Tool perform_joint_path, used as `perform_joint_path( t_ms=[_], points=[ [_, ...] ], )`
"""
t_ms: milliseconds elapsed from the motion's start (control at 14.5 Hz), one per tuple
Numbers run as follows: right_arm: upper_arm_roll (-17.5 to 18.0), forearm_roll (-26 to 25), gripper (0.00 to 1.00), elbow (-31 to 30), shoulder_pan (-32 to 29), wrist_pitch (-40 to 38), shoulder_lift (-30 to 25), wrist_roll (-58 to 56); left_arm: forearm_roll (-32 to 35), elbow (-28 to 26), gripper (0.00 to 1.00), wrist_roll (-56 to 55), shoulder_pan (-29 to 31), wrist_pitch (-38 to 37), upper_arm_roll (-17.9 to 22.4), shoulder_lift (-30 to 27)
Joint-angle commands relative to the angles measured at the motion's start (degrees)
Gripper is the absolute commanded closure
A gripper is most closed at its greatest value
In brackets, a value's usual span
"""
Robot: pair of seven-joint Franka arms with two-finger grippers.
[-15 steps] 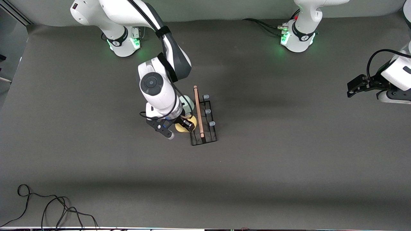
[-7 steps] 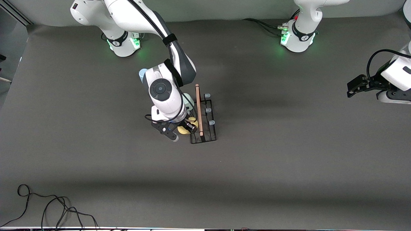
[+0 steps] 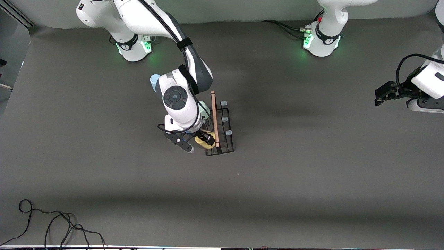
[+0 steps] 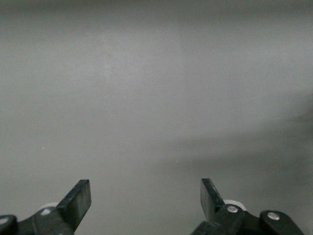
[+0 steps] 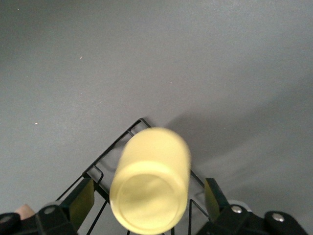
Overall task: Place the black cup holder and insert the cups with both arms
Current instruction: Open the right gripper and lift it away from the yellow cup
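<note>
The right gripper [image 3: 201, 139] is hovering over the corner of the black cup holder [image 3: 222, 133] closest to the front camera, on the side toward the right arm's end of the surface [image 3: 312, 180]. Over the last second it has opened fully and let go of the yellow cup [image 3: 201, 140] at the rack's wire edge. In the right wrist view the yellow cup [image 5: 150, 188] is sitting between the fingers [image 5: 82, 196], which are spread to either side of it; they are fully open and no longer holding it. Beneath the cup, the corner of the rack's wire base [image 5: 142, 122] is showing, so the cup is now resting on the holder rather than beside it. A pale green cup [image 3: 204, 110] is already sitting on the rack, partly hidden by the arm, next to the wooden handle [image 3: 214, 118], and the light blue cup [image 3: 154, 80] is peeking out from the arm, clear of the rack. This looks like the second insertion just after the release, with the gripper backing away probably next. The left gripper [image 3: 383, 93] is waiting at the left arm's end of the surface, and the left wrist view shows its fingers [image 4: 78, 200] spread wide with nothing between them.
</note>
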Motion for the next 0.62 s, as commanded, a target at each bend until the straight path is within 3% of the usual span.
perform_joint_path(
  t_ms=[0, 207, 551],
  points=[
    [-0.74, -0.8, 0.0, 2.06, -0.32, -0.81, -0.57, 0.69, 0.63, 0.68, 0.0, -1.09, -0.29, -0.32, -0.01, 0.25],
    [-3.89, -1.33, 0.0, 4.78, -1.21, -8.07, -4.0, -3.77, 0.63, 0.68, 0.0, -1.0, -0.29, -0.32, -0.01, 0.34],
    [-15.48, -1.41, 0.0, 9.01, -1.38, -30.75, -11.89, -23.19, 0.89, 0.77, 0.0, -1.0, -0.37, 0.38, 0.07, 0.51]
  ],
)
